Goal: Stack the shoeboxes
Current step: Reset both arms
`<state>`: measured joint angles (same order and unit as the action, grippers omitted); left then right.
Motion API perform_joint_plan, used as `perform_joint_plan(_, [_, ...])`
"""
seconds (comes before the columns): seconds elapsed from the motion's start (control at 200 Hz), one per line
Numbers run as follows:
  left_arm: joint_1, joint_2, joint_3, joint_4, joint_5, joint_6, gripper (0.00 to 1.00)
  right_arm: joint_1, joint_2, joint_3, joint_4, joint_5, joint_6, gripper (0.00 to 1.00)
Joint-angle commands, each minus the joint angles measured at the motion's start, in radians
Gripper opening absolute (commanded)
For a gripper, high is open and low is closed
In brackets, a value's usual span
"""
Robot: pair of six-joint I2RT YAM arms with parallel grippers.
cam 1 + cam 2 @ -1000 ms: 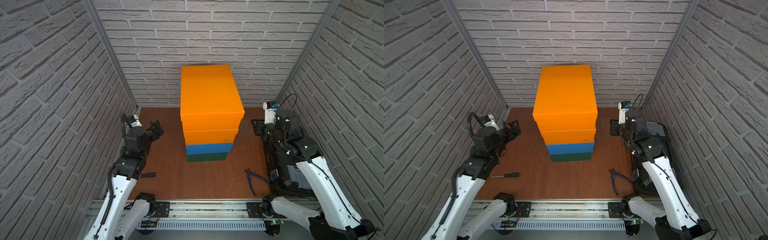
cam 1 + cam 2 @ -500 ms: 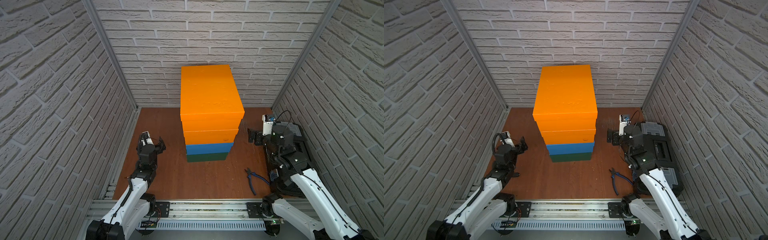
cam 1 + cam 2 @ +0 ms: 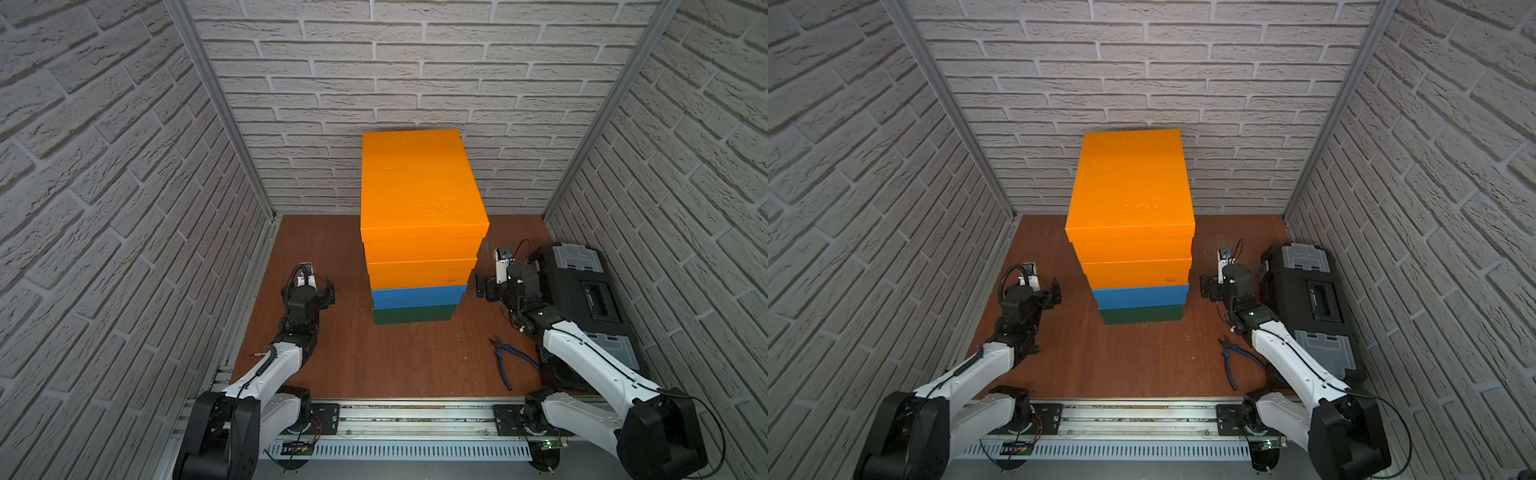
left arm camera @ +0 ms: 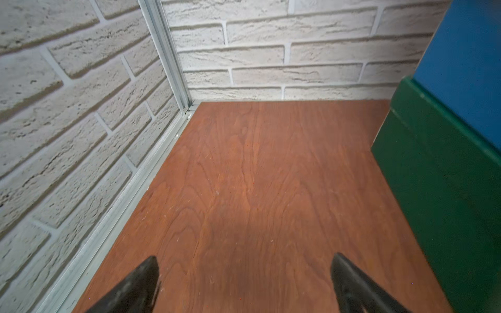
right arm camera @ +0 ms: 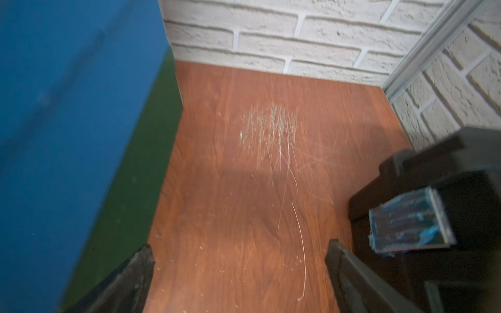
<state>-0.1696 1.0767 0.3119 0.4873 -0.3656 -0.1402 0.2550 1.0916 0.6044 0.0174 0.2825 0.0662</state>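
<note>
The shoeboxes stand in one stack mid-table in both top views: dark green (image 3: 413, 314) at the bottom, blue (image 3: 417, 296) on it, then two orange ones (image 3: 419, 272), the top lid (image 3: 1129, 187) uppermost. My left gripper (image 3: 328, 291) is low, left of the stack and apart from it, open and empty (image 4: 244, 284), with the green box (image 4: 439, 189) and the blue box (image 4: 466, 67) beside it. My right gripper (image 3: 484, 286) sits right of the stack, open and empty (image 5: 240, 273), close to the blue box (image 5: 67, 108) and the green box (image 5: 141, 162).
Black tool cases with grey lids (image 3: 582, 286) lie along the right wall, close behind my right gripper (image 5: 447, 176). Blue-handled pliers (image 3: 505, 361) lie at the front right. Brick walls close in three sides; a metal rail (image 3: 415, 415) runs along the front.
Both arms have dropped from beside the upper boxes to hover above the table by the foot of the stack. The right gripper's jaws have spread wide. The stack has not moved.
</note>
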Motion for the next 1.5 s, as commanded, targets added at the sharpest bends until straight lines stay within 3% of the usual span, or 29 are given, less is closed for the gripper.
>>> perform_joint_plan(0.0, [0.023, 0.058, -0.028, 0.149, -0.046, 0.038, 0.98, -0.008, 0.02, -0.061, 0.255, 0.217, -0.016, 1.0])
perform_joint_plan(0.09, [0.055, 0.128, -0.049, 0.227, -0.053, 0.015, 0.98, -0.021, 0.059, -0.101, 0.279, 0.404, 0.055, 1.0])
perform_joint_plan(0.145, [0.065, 0.147, -0.039, 0.229, -0.058, 0.021, 0.98, -0.027, 0.086, -0.117, 0.282, 0.454, 0.073, 1.0])
perform_joint_plan(0.33, [0.137, 0.216, -0.014, 0.287, 0.024, 0.054, 0.98, -0.049, 0.198, -0.134, 0.32, 0.451, 0.093, 1.0])
perform_joint_plan(0.505, [0.214, 0.28, -0.019, 0.397, 0.127, -0.004, 0.98, -0.075, 0.281, -0.093, 0.391, 0.436, 0.079, 1.0])
perform_joint_plan(0.705, [0.252, 0.519, -0.021, 0.654, 0.218, -0.001, 0.98, -0.117, 0.356, -0.063, 0.483, 0.342, 0.015, 1.0])
perform_joint_plan(0.78, [0.253, 0.476, 0.016, 0.513, 0.251, 0.004, 0.98, -0.141, 0.391, -0.119, 0.637, 0.319, 0.01, 1.0])
perform_joint_plan(0.83, [0.253, 0.504, 0.031, 0.532, 0.259, 0.007, 0.98, -0.15, 0.373, -0.099, 0.562, 0.305, 0.035, 1.0])
perform_joint_plan(0.99, [0.253, 0.493, 0.056, 0.463, 0.263, 0.006, 0.98, -0.203, 0.373, -0.104, 0.559, 0.215, 0.062, 1.0])
perform_joint_plan(1.11, [0.252, 0.496, 0.056, 0.471, 0.263, 0.008, 0.98, -0.202, 0.367, -0.155, 0.657, 0.13, 0.02, 1.0])
perform_joint_plan(1.25, [0.248, 0.496, 0.055, 0.471, 0.257, 0.011, 0.98, -0.188, 0.361, -0.18, 0.701, 0.134, -0.004, 1.0])
perform_joint_plan(1.38, [0.246, 0.496, 0.058, 0.464, 0.257, 0.016, 0.98, -0.14, 0.382, -0.285, 0.885, 0.117, -0.064, 1.0])
perform_joint_plan(1.445, [0.242, 0.496, 0.063, 0.455, 0.263, 0.024, 0.98, -0.139, 0.514, -0.352, 1.229, 0.117, -0.109, 0.99])
perform_joint_plan(1.495, [0.24, 0.497, 0.07, 0.443, 0.28, 0.033, 0.98, -0.129, 0.461, -0.35, 1.153, 0.118, -0.112, 0.99])
